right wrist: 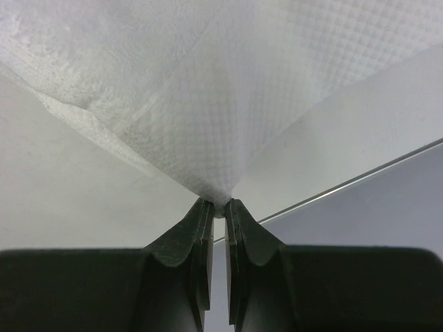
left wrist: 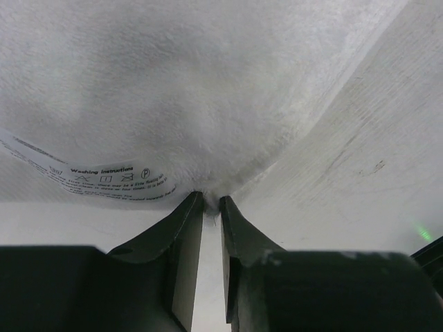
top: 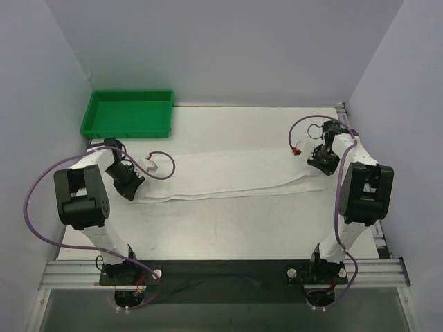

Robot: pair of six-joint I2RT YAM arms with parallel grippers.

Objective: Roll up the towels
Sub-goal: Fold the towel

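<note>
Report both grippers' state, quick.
Left gripper: slightly open around the towel's edge, near its care label.
Right gripper: closed on a corner of the towel.

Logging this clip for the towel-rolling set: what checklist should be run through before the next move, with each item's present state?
1. Pinch of the left gripper on the towel at its left end: not yet; the fingers are slightly open.
2. Pinch of the right gripper on its right end: ok.
3. Cloth lies as a flat strip between them: ok.
4. The green tray stands apart from the cloth: ok.
5. The left arm's cable loop is free of the cloth: cannot tell; seen from above, it overlaps the left end.
</note>
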